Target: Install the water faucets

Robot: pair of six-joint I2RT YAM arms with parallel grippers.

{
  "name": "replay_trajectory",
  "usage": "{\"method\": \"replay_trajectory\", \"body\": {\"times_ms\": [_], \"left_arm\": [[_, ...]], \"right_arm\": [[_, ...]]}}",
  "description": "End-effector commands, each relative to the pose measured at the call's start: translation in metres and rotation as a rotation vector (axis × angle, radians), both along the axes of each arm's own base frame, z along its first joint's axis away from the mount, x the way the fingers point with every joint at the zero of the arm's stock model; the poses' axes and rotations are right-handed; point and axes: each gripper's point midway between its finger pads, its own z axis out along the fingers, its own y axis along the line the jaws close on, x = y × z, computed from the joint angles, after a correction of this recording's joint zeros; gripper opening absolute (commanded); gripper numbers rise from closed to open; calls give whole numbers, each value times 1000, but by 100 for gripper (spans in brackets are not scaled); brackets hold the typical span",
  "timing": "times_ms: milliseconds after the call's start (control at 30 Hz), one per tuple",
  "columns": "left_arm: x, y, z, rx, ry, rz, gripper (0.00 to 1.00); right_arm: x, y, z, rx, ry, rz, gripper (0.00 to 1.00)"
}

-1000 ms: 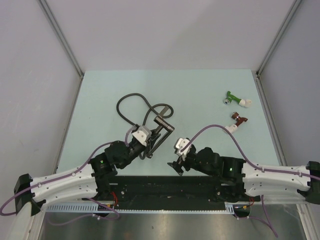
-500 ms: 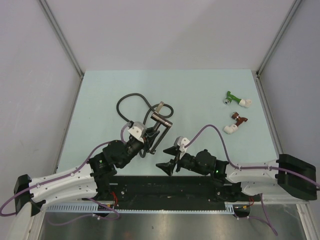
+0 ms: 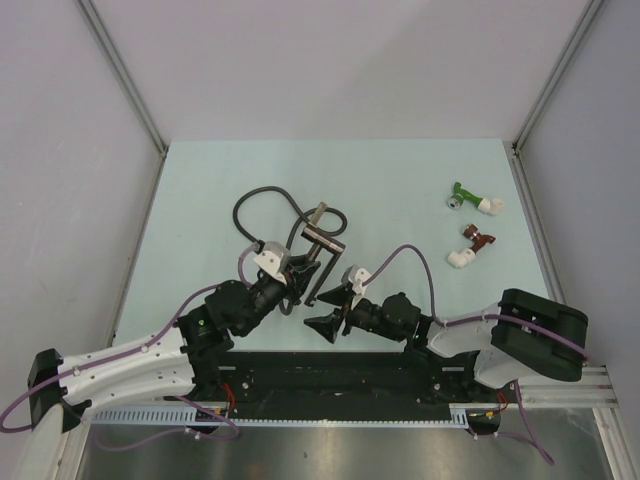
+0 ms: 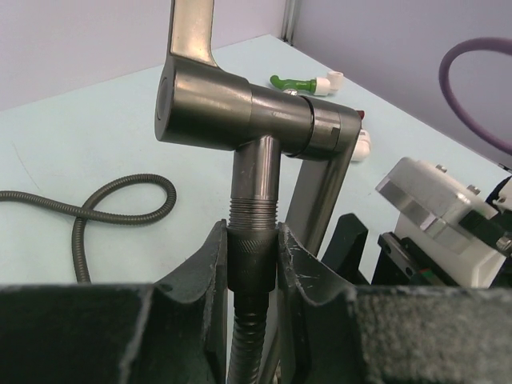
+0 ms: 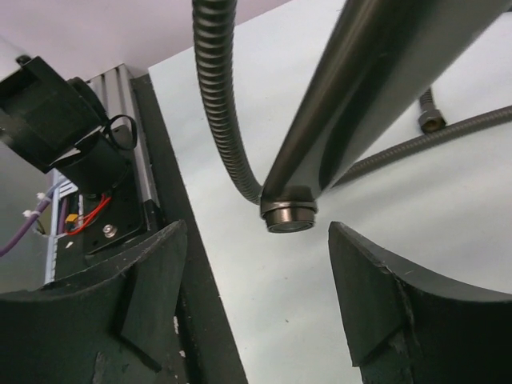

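Observation:
The dark grey-brown faucet [image 3: 325, 238] is held off the table, its T-shaped body [image 4: 248, 108] on top and its long arm [image 4: 318, 192] slanting down. My left gripper [image 3: 296, 272] is shut on the knurled nut below the faucet's threaded stem [image 4: 253, 258], where the ribbed hose joins. My right gripper [image 3: 330, 309] is open just right of it. In the right wrist view the faucet arm's round tip [image 5: 288, 216] hangs just above the gap between my open fingers [image 5: 258, 240], touching neither.
The black flexible hose [image 3: 262, 205] coils on the table behind the faucet and shows in the right wrist view [image 5: 214, 96]. A green fitting [image 3: 470, 198] and a dark-red fitting [image 3: 470, 243] lie at the far right. The black base rail [image 3: 330, 375] runs along the near edge.
My right arm has swung left and its open gripper has come up to the faucet arm's tip. My left gripper keeps hold and has turned the faucet slightly.

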Motion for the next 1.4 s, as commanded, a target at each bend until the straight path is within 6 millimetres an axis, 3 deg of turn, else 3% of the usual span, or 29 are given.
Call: {"method": "replay_trajectory", "body": {"times_ms": [0,267,400,433,500,533,633,800,933,1033,1067,1100,1133,1167,1200,1233,1300,1367], "left_arm": [[2,6,74,-243,-72,25,0],[6,4,66,-222,-65,44,0],[9,5,61,-196,-65,62,0],[11,5,59,-185,-67,70,0],[13,6,56,-174,-66,83,0],[13,6,54,-163,-68,87,0],[15,6,51,-148,-69,94,0],[15,4,47,-124,-77,86,0],[14,3,47,-118,-85,75,0],[9,-1,47,-109,-98,35,0],[7,-1,47,-103,-101,23,0],[2,-6,48,-87,-117,-22,0],[-1,-8,49,-82,-128,-42,0],[-5,-10,47,-69,-131,-69,0],[-8,-12,48,-55,-147,-95,0],[-18,-18,48,-52,-160,-161,0],[-25,-21,49,-30,-193,-213,0],[-40,-27,51,-20,-220,-308,0]], "right_arm": [[-9,14,30,121,-32,77,72],[-26,18,42,138,-29,164,47],[-35,15,56,129,-50,195,30],[-37,13,70,149,-71,199,28],[-43,12,71,123,-77,214,24],[-45,8,85,149,-96,216,24],[-48,3,93,138,-113,213,22],[-46,-14,124,175,-157,166,21],[-36,-24,133,149,-200,101,20],[-23,-37,133,97,-242,24,31],[-20,-43,124,38,-267,8,35],[-19,-51,138,47,-295,-9,44],[-13,-59,127,-30,-299,-41,48],[-10,-66,128,-58,-319,-55,55],[-10,-76,146,-60,-382,-70,58],[-9,-83,134,-139,-380,-69,61],[-10,-95,139,-193,-441,-67,68],[-22,-106,144,-238,-482,-8,76]]}}
